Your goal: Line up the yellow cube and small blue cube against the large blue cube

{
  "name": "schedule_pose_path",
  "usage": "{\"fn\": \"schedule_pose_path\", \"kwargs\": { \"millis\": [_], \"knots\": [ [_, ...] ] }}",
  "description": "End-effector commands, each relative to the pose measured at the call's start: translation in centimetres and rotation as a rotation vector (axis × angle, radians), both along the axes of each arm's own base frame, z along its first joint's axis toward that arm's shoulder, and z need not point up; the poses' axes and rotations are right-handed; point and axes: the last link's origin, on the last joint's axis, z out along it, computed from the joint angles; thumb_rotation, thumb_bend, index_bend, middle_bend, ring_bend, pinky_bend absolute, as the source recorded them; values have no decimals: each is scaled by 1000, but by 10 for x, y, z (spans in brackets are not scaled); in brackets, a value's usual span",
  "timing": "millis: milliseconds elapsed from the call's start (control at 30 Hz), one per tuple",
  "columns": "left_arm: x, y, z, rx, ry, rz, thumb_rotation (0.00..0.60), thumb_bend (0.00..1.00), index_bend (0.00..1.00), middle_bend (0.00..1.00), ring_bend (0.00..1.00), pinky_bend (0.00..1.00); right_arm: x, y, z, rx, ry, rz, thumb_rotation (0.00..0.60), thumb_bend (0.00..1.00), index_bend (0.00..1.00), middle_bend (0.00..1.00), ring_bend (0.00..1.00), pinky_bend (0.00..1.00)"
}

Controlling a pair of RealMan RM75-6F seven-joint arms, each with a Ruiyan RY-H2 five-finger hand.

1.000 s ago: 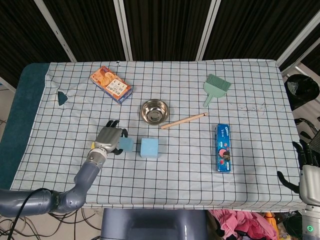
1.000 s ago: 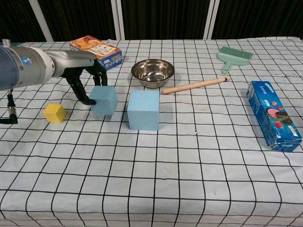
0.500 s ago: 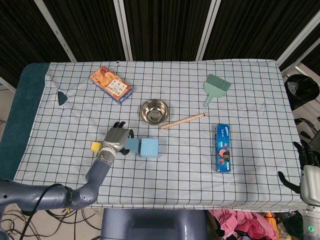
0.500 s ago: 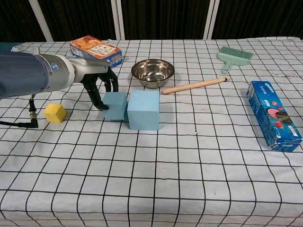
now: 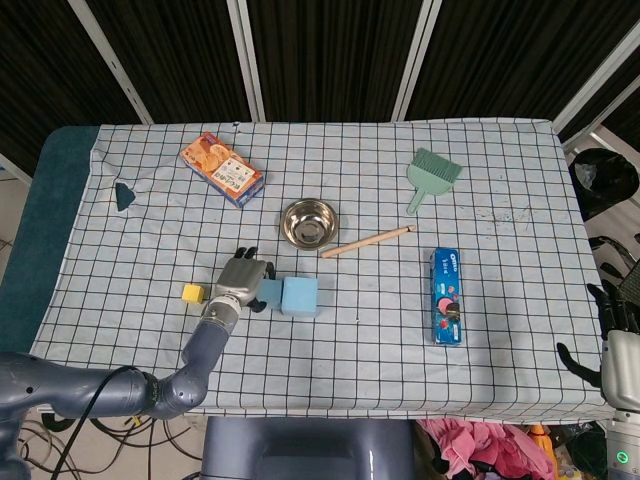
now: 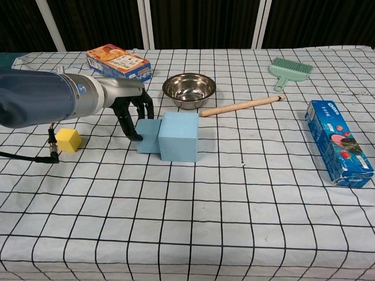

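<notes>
The large blue cube (image 5: 299, 296) (image 6: 179, 136) stands in the middle of the checked cloth. Flush against its left face on the cloth sits the small blue cube (image 5: 270, 292) (image 6: 148, 135). My left hand (image 5: 243, 281) (image 6: 133, 111) still grips the small cube, thumb on its near face and fingers curled over its far side. The yellow cube (image 5: 192, 293) (image 6: 68, 140) lies alone further left, apart from the hand and both blue cubes. Past the table's right edge my right hand (image 5: 603, 325) hangs with fingers spread and holds nothing.
Behind the cubes are a steel bowl (image 5: 309, 222) (image 6: 188, 89) and a wooden stick (image 5: 368, 241) (image 6: 241, 106). An orange cracker box (image 5: 222, 168) (image 6: 118, 61) lies far left, a green brush (image 5: 431, 175) (image 6: 287, 70) far right, a blue Oreo box (image 5: 447, 296) (image 6: 338, 150) on the right.
My left hand carried the small blue cube to the right and set it against the large blue cube's left face. The yellow cube and my right hand stayed put.
</notes>
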Motion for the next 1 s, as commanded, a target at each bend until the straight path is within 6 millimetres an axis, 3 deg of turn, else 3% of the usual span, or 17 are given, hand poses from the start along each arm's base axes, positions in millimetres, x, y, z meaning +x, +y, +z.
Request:
{"fn": "schedule_pose_path", "kwargs": {
  "millis": [33, 1000],
  "knots": [
    [1, -1, -1, -2, 5, -3, 600, 320, 411, 449, 22, 0, 0, 0, 0, 1, 0, 0, 600, 191, 102, 49, 192, 119],
    [4, -3, -6, 5, 24, -20, 600, 307, 397, 434, 17, 0, 0, 1, 0, 4, 1, 2, 600, 191, 102, 49, 192, 119]
  ]
}}
